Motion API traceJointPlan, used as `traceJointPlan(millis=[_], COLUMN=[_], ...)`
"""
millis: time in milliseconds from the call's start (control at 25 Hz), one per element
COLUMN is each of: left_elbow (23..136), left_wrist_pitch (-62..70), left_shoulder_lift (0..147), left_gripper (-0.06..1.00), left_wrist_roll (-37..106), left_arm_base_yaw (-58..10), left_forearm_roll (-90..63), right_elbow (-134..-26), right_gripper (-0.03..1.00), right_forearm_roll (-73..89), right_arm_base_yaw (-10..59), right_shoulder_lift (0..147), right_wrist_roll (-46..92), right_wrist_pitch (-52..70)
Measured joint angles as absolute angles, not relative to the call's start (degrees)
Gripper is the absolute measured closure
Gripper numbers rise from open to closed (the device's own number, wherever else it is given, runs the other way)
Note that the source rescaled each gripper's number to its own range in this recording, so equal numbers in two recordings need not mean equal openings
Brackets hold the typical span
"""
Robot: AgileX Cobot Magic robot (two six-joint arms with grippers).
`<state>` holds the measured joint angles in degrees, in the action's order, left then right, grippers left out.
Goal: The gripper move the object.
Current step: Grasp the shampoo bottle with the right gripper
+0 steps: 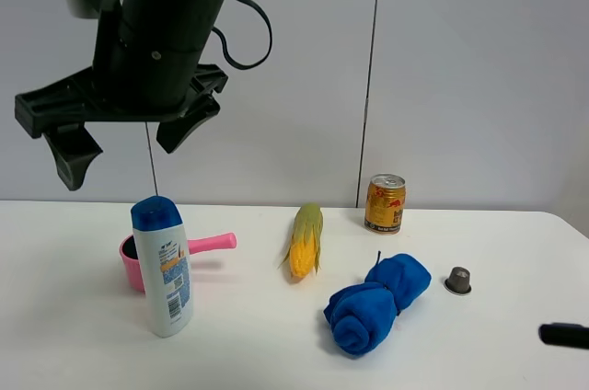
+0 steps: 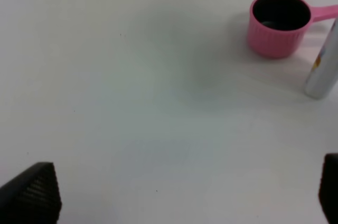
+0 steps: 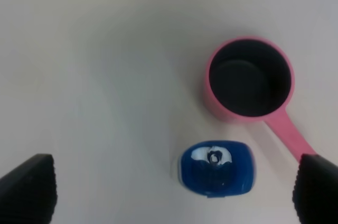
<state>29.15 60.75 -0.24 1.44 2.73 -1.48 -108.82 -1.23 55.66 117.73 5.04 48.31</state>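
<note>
The white bottle (image 1: 164, 266) with a blue cap stands upright at the table's left, just in front of a pink cup (image 1: 134, 257). The large black gripper (image 1: 120, 162) hangs high above the bottle, open and empty, touching nothing. The right wrist view looks straight down: the blue cap (image 3: 216, 167) lies between this gripper's (image 3: 171, 189) wide-apart fingers, nearer one of them. The left gripper (image 2: 179, 192) is open over bare table, with the bottle's lower part (image 2: 322, 71) and the cup (image 2: 278, 23) off to one side. I cannot place the left gripper in the exterior view.
A corn cob (image 1: 305, 241), a gold drink can (image 1: 385, 203), a rolled blue cloth (image 1: 375, 303) and a small grey capsule (image 1: 458, 280) lie to the right. A black tip (image 1: 563, 335) pokes in at the right edge. The table (image 1: 74, 335) is white.
</note>
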Motion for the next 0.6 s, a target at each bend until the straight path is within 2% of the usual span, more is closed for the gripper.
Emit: traceJointPlan(millis=[320,600], left_elbow=[29.1,29.1], left_wrist_pitch=[60.7,60.7], left_shoulder_lift=[-0.2,-0.2], left_gripper=[-0.06,-0.06], left_wrist_roll=[1.4,1.4], left_arm_base_yaw=[2.7,2.7], left_forearm_roll=[-1.5,-1.5], right_elbow=[-98.2,-96.0], right_gripper=[0.02,0.02], right_forearm_roll=[-1.2,-4.4], right_arm_base_yaw=[55.7,55.0], right_shoulder_lift=[117.7,117.8], right_wrist_roll=[4.6,1.0], right_wrist_pitch=[39.3,36.2])
